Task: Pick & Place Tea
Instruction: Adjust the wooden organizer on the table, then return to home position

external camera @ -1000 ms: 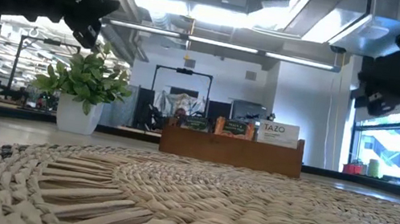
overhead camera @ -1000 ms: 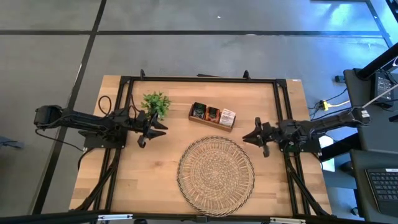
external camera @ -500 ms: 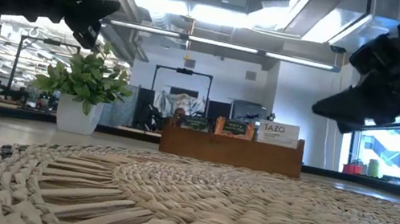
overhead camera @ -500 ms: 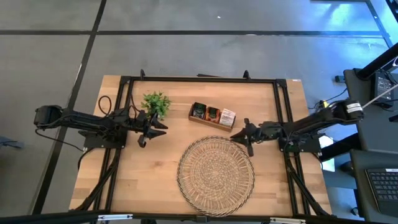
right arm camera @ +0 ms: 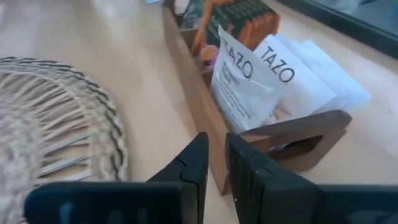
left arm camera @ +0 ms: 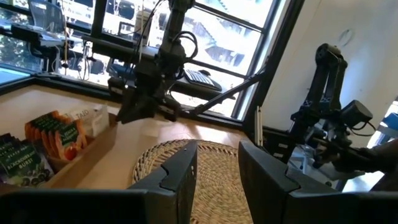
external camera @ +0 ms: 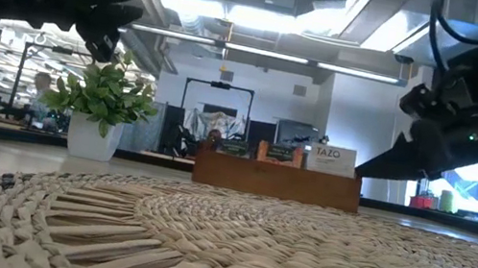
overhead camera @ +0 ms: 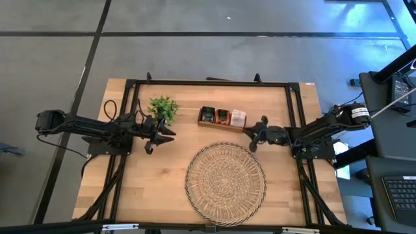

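Your nearly closed, empty right end effector [overhead camera: 250,138] sits at the three o'clock end of the brown wooden three-compartment box [overhead camera: 221,119]; white square paper tea sachets [right arm camera: 249,78] remain inside, the round woven straw tray [overhead camera: 225,184] bare.

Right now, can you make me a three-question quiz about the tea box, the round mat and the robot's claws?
1. Where is the right gripper?
A. beside the wooden box's white-packet end
B. over the plant
C. under the table

2. What colour are the tea sachets nearest the right gripper?
A. blue
B. white
C. pink

3. What lies on the woven tray?
A. a cup
B. a spoon
C. nothing

Answers: 1 A, the high view shows it by the box's right end. 2 B, the right wrist view shows white wrappers. 3 C, the high view shows only bare weave.
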Controlling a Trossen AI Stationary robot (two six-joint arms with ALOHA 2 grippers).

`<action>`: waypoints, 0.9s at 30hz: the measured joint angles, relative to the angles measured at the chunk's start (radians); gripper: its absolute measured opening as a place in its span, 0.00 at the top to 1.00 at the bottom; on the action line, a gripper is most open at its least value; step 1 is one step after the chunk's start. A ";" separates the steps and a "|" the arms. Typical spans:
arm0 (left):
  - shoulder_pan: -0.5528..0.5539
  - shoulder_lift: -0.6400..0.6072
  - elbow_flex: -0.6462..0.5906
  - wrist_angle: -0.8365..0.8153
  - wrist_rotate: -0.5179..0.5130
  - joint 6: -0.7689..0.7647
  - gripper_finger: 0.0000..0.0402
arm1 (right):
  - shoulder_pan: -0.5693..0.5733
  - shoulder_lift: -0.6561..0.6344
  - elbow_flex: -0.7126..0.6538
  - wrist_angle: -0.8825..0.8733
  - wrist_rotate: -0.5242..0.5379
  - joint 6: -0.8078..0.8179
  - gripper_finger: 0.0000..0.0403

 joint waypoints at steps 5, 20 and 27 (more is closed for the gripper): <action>0.000 0.000 0.000 -0.002 0.000 -0.002 0.72 | -0.036 0.000 0.000 0.000 0.051 -0.007 0.85; -0.030 -0.017 0.000 0.005 0.066 0.021 0.72 | 0.058 -0.243 -0.005 -0.006 -0.043 -0.066 0.85; -0.033 -0.054 0.000 -0.024 0.069 0.054 0.72 | 0.120 -0.493 -0.087 -0.126 -0.019 -0.049 0.85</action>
